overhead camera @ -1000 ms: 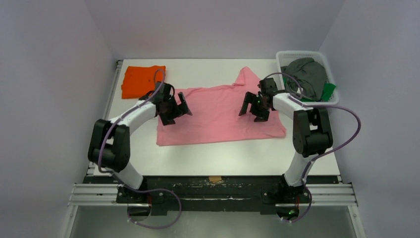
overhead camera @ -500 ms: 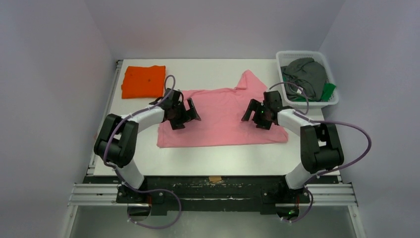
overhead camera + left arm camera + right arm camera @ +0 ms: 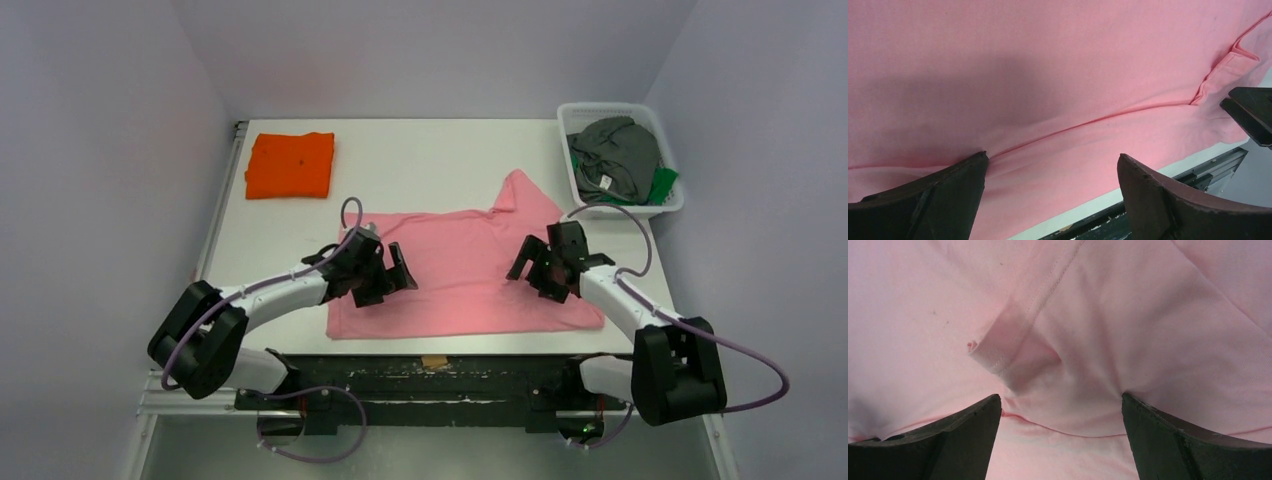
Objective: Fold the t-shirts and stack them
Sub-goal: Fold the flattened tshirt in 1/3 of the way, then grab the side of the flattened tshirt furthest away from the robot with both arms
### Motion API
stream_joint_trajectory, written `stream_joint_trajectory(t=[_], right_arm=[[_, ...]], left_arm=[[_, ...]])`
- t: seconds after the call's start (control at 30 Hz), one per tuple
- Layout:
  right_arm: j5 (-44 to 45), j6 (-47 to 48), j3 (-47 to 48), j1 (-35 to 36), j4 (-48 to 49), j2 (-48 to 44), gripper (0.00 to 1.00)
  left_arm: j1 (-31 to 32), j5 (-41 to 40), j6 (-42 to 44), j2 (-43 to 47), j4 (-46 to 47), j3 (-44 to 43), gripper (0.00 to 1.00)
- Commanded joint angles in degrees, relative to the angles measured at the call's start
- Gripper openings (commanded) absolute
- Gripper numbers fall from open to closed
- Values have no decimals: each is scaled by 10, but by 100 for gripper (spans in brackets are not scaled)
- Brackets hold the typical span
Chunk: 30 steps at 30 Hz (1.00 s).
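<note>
Left fingers and right fingers were both spread wide, tips down against the pink shirt, gripping nothing. The shirt lay flat at the near edge of the desk; the orange shirt lay folded far left.

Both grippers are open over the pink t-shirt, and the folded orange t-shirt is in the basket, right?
Wrong on one point: the top view shows the folded orange t-shirt on the table, far left, not in the basket. The left gripper and right gripper are open over the pink t-shirt.
</note>
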<state>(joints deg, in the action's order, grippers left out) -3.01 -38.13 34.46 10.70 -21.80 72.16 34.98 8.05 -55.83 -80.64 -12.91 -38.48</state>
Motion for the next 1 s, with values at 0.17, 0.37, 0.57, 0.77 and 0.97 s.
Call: stream_joint_trajectory(t=[0.17,0.37,0.57,0.77,0.97], right_arm=[[68,-13,-56,-5,-161,-100,91],[91,29,32,-5,-167,-113,93],[73,43,89,-6,-134,-134,95],[88,61,90,-5,-118,-121,95],[75,73,96,-5,-106,-104,94]], left_arm=[[52,-49,-58,30,-90,50,100],[52,-86,-14,62,-148,-31,100],[-2,-193,62,69,-241,-163,100],[-124,-187,148,-57,-213,-280,99],[-198,-136,180,-224,-178,-408,96]])
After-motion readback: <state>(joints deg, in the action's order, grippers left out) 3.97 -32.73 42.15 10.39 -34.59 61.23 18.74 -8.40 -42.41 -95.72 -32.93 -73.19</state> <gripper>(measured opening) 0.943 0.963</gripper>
